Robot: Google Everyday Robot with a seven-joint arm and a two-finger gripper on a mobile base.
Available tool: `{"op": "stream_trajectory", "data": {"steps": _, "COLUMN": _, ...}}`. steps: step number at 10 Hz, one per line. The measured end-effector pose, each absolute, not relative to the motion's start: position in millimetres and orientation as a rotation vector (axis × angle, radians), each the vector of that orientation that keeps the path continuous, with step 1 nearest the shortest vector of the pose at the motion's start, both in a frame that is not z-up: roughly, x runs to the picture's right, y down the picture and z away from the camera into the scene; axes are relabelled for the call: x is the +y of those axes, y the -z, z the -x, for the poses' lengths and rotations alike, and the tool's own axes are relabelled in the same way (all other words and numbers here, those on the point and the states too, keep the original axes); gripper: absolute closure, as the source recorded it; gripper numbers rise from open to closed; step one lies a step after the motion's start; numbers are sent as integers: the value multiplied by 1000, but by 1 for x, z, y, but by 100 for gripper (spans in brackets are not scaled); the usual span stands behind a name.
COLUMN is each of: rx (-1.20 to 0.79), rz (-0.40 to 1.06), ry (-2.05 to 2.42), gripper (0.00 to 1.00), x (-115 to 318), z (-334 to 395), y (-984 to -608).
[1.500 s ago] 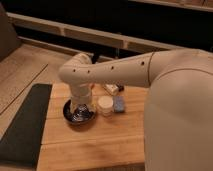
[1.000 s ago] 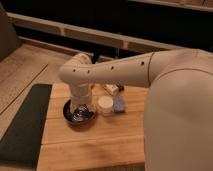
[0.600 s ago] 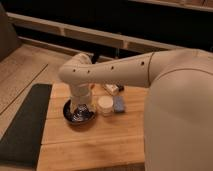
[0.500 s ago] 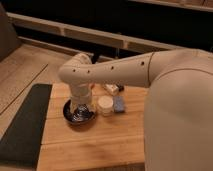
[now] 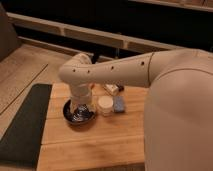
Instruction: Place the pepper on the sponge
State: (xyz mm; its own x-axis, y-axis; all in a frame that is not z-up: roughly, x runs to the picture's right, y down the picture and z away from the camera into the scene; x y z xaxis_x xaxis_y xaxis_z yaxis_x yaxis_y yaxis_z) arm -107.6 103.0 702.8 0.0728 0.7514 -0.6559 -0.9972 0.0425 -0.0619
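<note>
Gripper (image 5: 80,108): positioned above the black bowl (image 5: 70,118), just left of the white jar (image 5: 105,105).
Gripper state: cannot be determined.
Sponge (image 5: 119,104): laid flat just right of the white jar, with nothing seen on top.
Pepper: not discernible, possibly concealed in the bowl left of the white jar.
Progress: the pepper is not seen on the sponge, so placement is judged outstanding.

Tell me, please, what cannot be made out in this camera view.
- The pepper: nowhere in view; the gripper, above the black bowl, covers most of its inside.
- The gripper state: cannot be determined.
- The pale object behind the white jar: too blurred to name.
- The dark mat: cut off by the left edge.
</note>
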Motion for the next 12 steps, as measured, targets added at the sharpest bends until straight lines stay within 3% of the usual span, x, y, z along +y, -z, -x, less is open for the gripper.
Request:
{"op": "stream_trajectory", "data": {"steps": 6, "rx": 512, "rz": 567, "ry": -1432, "gripper": 35, "x": 97, "z": 108, "y": -702}}
{"op": "stream_trajectory", "data": {"steps": 12, "rx": 248, "rz": 212, "ry": -1644, "gripper": 35, "x": -27, "z": 43, "y": -697}}
